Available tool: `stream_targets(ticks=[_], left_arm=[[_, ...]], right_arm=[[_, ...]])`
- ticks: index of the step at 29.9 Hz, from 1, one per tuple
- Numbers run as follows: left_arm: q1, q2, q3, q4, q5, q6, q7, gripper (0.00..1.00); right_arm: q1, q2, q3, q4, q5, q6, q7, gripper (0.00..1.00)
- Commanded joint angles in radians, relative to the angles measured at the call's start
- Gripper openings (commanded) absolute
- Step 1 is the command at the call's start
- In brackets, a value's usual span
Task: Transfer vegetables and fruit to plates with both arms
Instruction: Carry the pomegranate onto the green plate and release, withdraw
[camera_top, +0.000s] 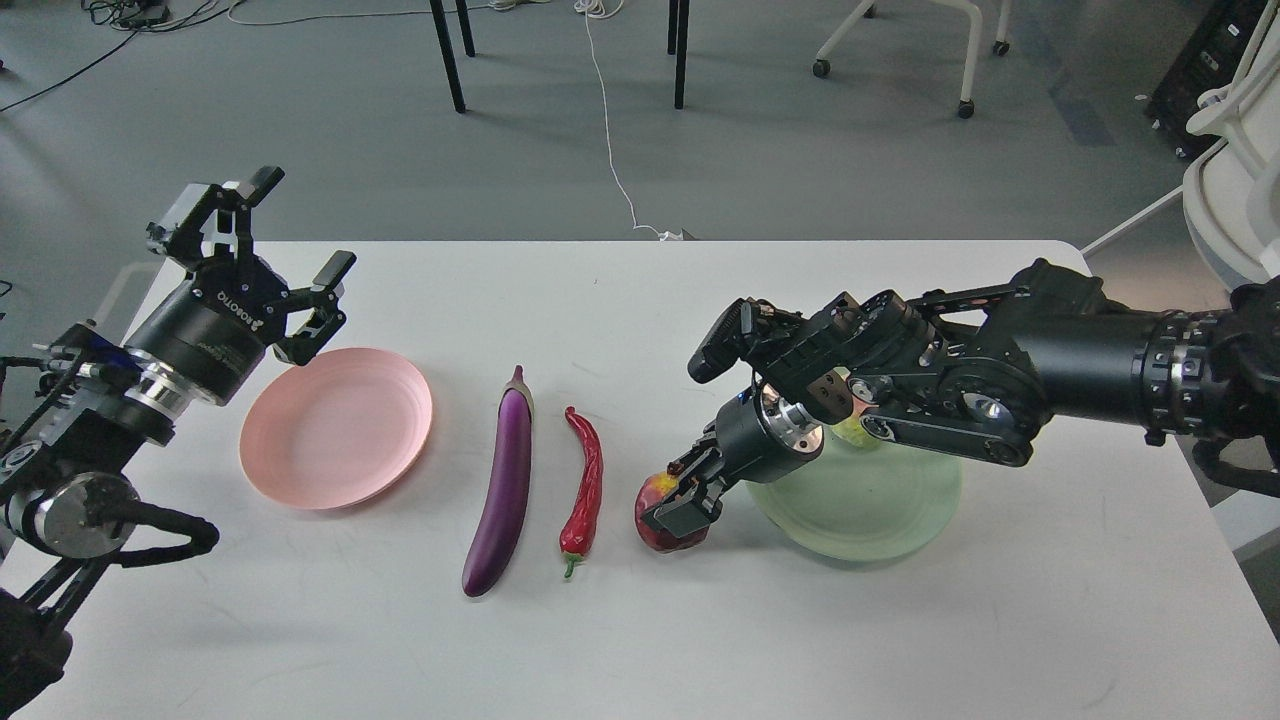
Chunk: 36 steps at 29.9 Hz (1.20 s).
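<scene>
My right gripper (681, 492) is down over the dark-red pomegranate (653, 497), which rests on the table left of the pale green plate (885, 512). Its fingers sit on either side of the fruit and are closing on it. The yellow-green lumpy fruit (856, 433) lies on the green plate, mostly hidden behind my right wrist. The purple eggplant (506, 490) and red chili pepper (585, 485) lie side by side mid-table. My left gripper (300, 226) is open and empty, raised above the far left edge of the pale pink plate (335, 430).
The white table (640, 640) ends close behind my left gripper and near my right arm. Chair and table legs (447, 55) and a white cable stand on the floor beyond.
</scene>
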Motion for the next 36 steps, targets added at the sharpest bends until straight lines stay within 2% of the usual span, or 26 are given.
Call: stream_targets(ticks=[1, 5, 13, 18, 20, 24, 32, 36], left_arm=[[0.001, 0.003, 0.002, 0.001, 0.000, 0.000, 0.000, 0.99], [0.001, 0.003, 0.002, -0.001, 0.000, 0.000, 0.000, 0.99], [0.001, -0.002, 0.005, -0.001, 0.000, 0.000, 0.000, 0.99], [0.001, -0.003, 0.006, -0.001, 0.000, 0.000, 0.000, 0.99], [0.001, -0.003, 0.005, -0.001, 0.000, 0.000, 0.000, 0.99], [0.001, -0.003, 0.006, -0.001, 0.001, 0.000, 0.000, 0.99], [-0.001, 0.001, 0.005, -0.004, 0.014, 0.011, 0.000, 0.99], [-0.001, 0.036, 0.003, -0.043, 0.073, 0.009, -0.003, 0.99]], right_arm=[[0.056, -0.043, 0.006, 0.010, 0.009, 0.000, 0.000, 0.38], [0.106, -0.121, 0.006, 0.065, 0.008, 0.000, 0.000, 0.39], [0.148, -0.356, -0.008, 0.205, -0.040, 0.003, 0.000, 0.40], [0.105, -0.425, -0.037, 0.219, -0.141, 0.001, 0.000, 0.43], [0.079, -0.435, -0.037, 0.216, -0.144, 0.000, 0.000, 0.55], [0.071, -0.438, -0.035, 0.216, -0.144, -0.002, 0.000, 0.92], [0.070, -0.444, 0.050, 0.207, -0.115, -0.003, 0.000, 0.97], [0.005, -0.470, 0.184, 0.162, 0.143, -0.009, 0.000, 0.97]])
